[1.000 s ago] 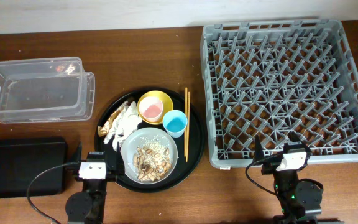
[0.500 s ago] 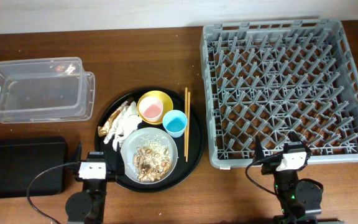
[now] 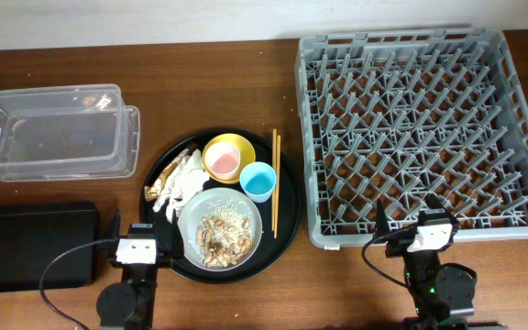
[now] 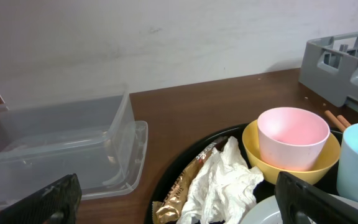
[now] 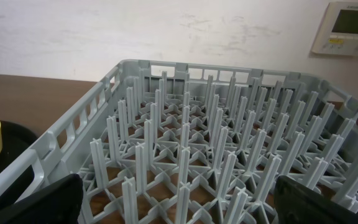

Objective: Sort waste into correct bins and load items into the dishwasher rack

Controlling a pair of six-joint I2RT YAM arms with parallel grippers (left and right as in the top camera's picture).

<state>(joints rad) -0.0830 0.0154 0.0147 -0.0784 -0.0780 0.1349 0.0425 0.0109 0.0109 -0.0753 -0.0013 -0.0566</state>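
Fingers (image 4: 48, 199) of the left gripper (image 4: 179, 208) stand spread wide, holding nothing. The right gripper (image 5: 179, 205) gapes just as empty, facing the dishwasher rack (image 5: 185, 143) right of the round black tray (image 3: 289, 220). Sorting appears not yet begun. Crumpled napkins (image 4: 222, 180) and a gold wrapper (image 4: 179, 186) lie on that tray, just ahead of the left fingers. Next move, likely: pinch a napkin and carry it to the clear box (image 3: 53, 133) left of the tray.
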